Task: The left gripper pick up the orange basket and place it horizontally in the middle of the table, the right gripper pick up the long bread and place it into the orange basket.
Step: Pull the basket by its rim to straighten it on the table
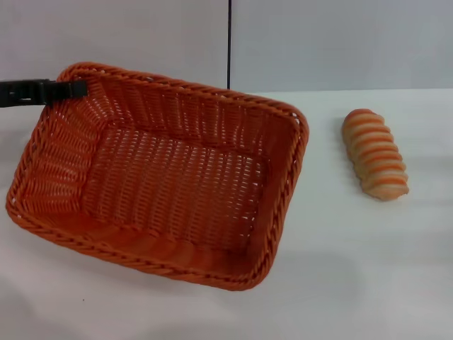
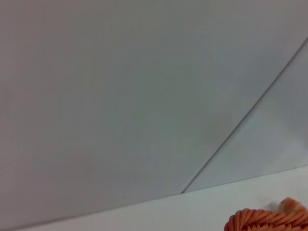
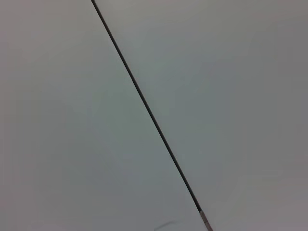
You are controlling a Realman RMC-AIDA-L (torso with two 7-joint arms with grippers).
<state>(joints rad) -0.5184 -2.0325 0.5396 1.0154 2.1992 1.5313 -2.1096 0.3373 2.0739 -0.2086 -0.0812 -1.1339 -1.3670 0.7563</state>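
The orange basket [image 1: 170,177] lies on the white bench [image 1: 354,283], covering most of its left half and reaching well past the middle. It is turned at an angle, not square with the bench edges: one corner points to the far left, another to the near edge. Its inside is empty, and the woven floor shows fully.

The left gripper [image 1: 79,89] comes in from the left edge of the head view as a thin black bar. Its tip is at the braided rim of the far left corner of the basket. The rest of the arm is cut off by the picture edge. Whether the gripper is clenched on the rim or released cannot be told, because the fingers appear only as one dark shape.

The long bread [image 1: 375,154] lies on the right part of the bench, well apart from the basket, with its long side running from far to near.

The left wrist view shows only a small piece of orange rim [image 2: 267,220] in a corner, with grey wall behind. The right gripper is not seen in any view; the right wrist view shows only wall with one dark seam.
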